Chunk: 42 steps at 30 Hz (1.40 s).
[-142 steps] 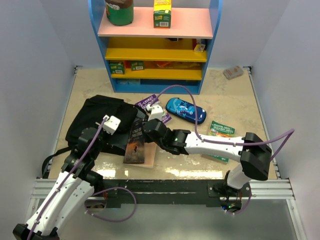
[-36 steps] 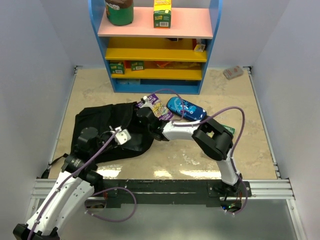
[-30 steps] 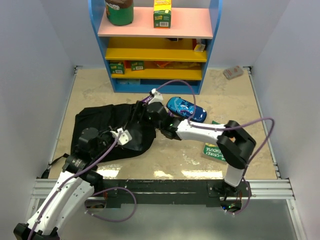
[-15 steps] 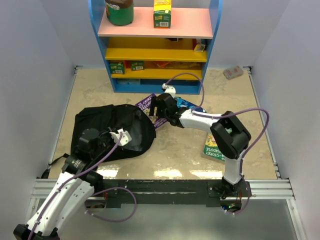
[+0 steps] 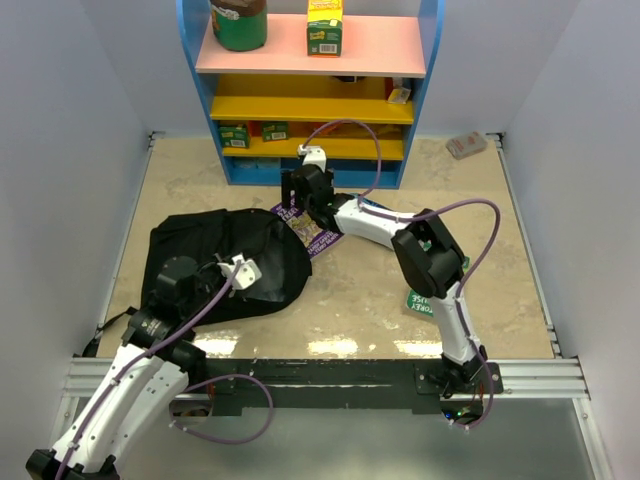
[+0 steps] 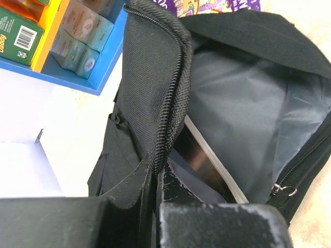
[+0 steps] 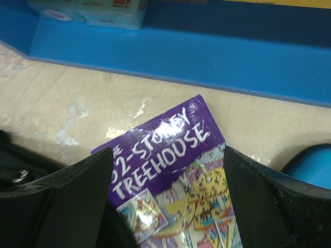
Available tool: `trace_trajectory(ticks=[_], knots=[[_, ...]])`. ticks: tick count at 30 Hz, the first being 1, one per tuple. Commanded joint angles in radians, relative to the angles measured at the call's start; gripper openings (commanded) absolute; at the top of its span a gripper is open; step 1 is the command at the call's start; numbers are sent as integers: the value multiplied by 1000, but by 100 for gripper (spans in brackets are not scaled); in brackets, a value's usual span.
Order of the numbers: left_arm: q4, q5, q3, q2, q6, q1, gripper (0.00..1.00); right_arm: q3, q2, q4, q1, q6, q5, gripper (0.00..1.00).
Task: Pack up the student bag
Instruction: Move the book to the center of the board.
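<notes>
The student bag (image 5: 205, 262), a black backpack, lies on its side at the left of the table. My left gripper (image 5: 238, 272) is shut on the zipper edge (image 6: 166, 103) of the bag (image 6: 248, 98) and holds its mouth up. A dark book (image 6: 207, 157) lies inside against the grey lining. My right gripper (image 5: 297, 207) hovers open just above a purple "Treehouse" book (image 5: 318, 236) lying flat by the bag's mouth. In the right wrist view the purple book (image 7: 170, 170) shows between the spread fingers (image 7: 77, 196), with nothing gripped.
A blue shelf unit (image 5: 310, 172) with boxes stands right behind the purple book. A blue pencil case (image 7: 310, 160) lies to the book's right. A green book (image 5: 428, 302) lies under the right arm. A small packet (image 5: 466, 145) sits at the far right corner.
My right arm has pulled back from the bag's mouth and come down over the purple book, jaws open. The dark book that lay outside is now inside the bag. The left grip is unchanged.
</notes>
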Motion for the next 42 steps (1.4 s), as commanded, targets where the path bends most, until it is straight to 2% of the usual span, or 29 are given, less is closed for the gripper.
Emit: trace_trajectory(ticks=[1,10,15,18,22,29,32,33,35,38,39,42], knots=[[-15,13,59,-61,-51,1,0,89,87,-66,-16,-36,41,89],[-8,3,76,-61,-36,1,0,113,144,-148,-31,10,-8,89],[-20,1,78,-81,-24,1,0,49,115,-168,-19,37,-37,83],[-26,-5,72,-97,-13,1,0,-35,69,-161,5,63,-45,76],[-26,-7,69,-110,-13,1,0,-234,-32,-88,53,130,-57,60],[-40,13,59,-127,-19,1,0,-506,-238,-63,180,335,2,46],[-41,24,64,-130,-30,1,0,-610,-320,-72,200,435,24,32],[-44,26,67,-128,-32,1,0,-635,-336,-72,202,457,25,23],[-46,26,70,-128,-32,1,0,-690,-373,-57,202,494,27,19],[-34,23,67,-125,-45,1,0,-701,-380,-65,202,498,39,22],[-28,21,66,-122,-51,1,0,-694,-377,-63,202,492,41,33],[0,13,58,-95,-88,1,0,-675,-368,-56,202,483,39,52]])
